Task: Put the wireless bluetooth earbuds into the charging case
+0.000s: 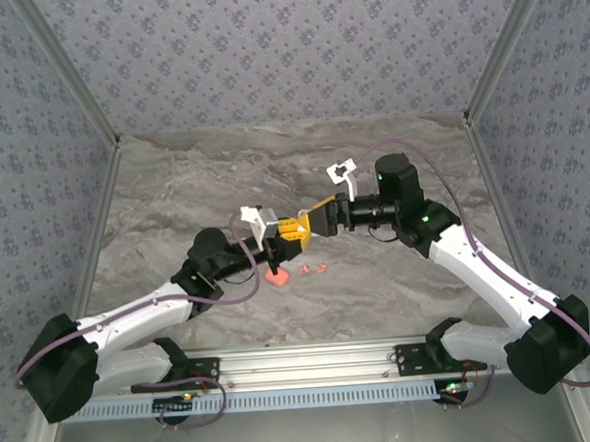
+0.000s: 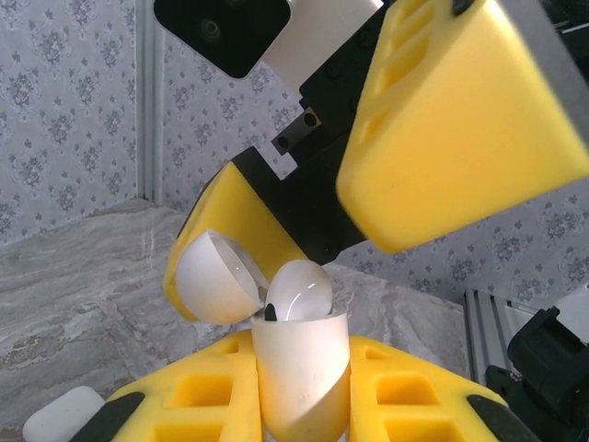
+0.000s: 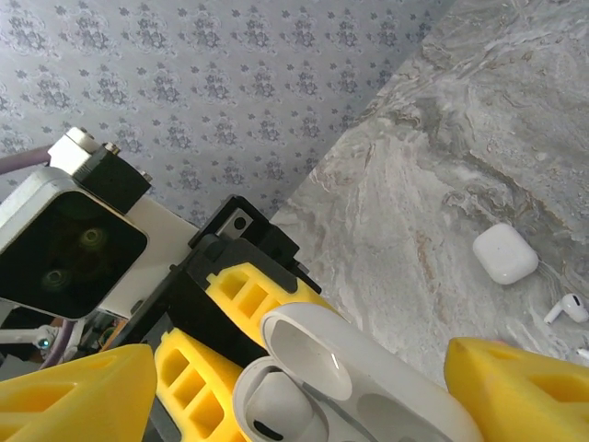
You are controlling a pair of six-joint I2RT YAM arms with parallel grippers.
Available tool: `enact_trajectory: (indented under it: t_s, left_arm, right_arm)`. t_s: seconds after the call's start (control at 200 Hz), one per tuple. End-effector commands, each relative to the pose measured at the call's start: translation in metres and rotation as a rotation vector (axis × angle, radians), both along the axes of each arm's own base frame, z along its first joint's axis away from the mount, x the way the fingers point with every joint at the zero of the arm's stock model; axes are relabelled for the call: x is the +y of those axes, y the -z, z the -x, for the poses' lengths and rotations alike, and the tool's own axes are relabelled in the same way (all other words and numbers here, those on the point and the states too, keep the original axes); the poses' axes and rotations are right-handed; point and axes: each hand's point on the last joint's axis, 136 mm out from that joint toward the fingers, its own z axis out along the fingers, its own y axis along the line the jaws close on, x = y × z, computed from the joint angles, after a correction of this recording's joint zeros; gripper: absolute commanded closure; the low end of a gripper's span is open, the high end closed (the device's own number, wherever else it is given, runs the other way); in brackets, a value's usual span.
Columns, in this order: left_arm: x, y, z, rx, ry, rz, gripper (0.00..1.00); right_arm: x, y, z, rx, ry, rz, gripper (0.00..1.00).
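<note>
Left gripper (image 1: 290, 241) is clamped on the open white case (image 2: 304, 368), holding it up above the table (image 1: 391, 155). The lid (image 2: 213, 276) is flipped back, and one white earbud (image 2: 299, 290) sits in a slot with its head poking over the rim. Right gripper (image 3: 304, 391) is right up against it, fingers (image 3: 78, 396) spread wide either side of the case. Down on the table there's a red case (image 1: 276, 275) with two red buds (image 1: 303, 270) just beside it. There's also a shut white case (image 3: 504, 253) with a loose white bud (image 3: 566, 308) near it.
</note>
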Motion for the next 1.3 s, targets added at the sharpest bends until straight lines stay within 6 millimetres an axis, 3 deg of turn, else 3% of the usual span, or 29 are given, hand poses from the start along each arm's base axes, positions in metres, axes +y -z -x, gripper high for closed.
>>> enact_trajectory:
  t_s: [0.0,0.335,0.52,0.63,0.76,0.869,0.974,1.129,1.299]
  left_arm:
    - [0.0,-0.018,-0.005,-0.025,-0.026,0.033,1.0]
    - [0.0,-0.014,-0.007,-0.024,-0.038,0.016,1.0]
    - [-0.001,-0.016,-0.008,-0.022,-0.038,0.016,1.0]
    - [-0.001,-0.013,-0.01,0.001,-0.05,0.003,1.0]
    - [0.0,-0.002,-0.02,0.065,-0.094,-0.038,1.0]
    - [0.001,0.021,-0.043,0.192,-0.177,-0.11,1.0]
    - [0.001,0.049,-0.072,0.375,-0.235,-0.148,1.0]
    - [0.008,0.081,-0.116,0.58,-0.346,-0.139,1.0]
    - [0.009,0.102,-0.153,0.725,-0.411,-0.156,1.0]
  right_arm:
    - [-0.001,-0.022,0.016,-0.058,-0.041,-0.024,0.19]
    - [-0.009,-0.018,0.019,-0.089,-0.009,0.003,0.19]
    - [-0.02,-0.011,0.009,-0.107,0.075,0.085,0.17]
    - [-0.046,-0.011,-0.01,-0.139,0.226,0.185,0.15]
    - [-0.106,-0.003,-0.035,-0.12,0.5,0.296,0.11]
    - [-0.149,0.015,-0.043,-0.046,0.673,0.347,0.02]
    - [-0.174,0.032,-0.045,0.028,0.762,0.296,0.0]
    - [-0.196,0.054,-0.041,0.12,0.85,0.229,0.0]
    - [-0.211,0.066,-0.031,0.161,0.874,0.235,0.0]
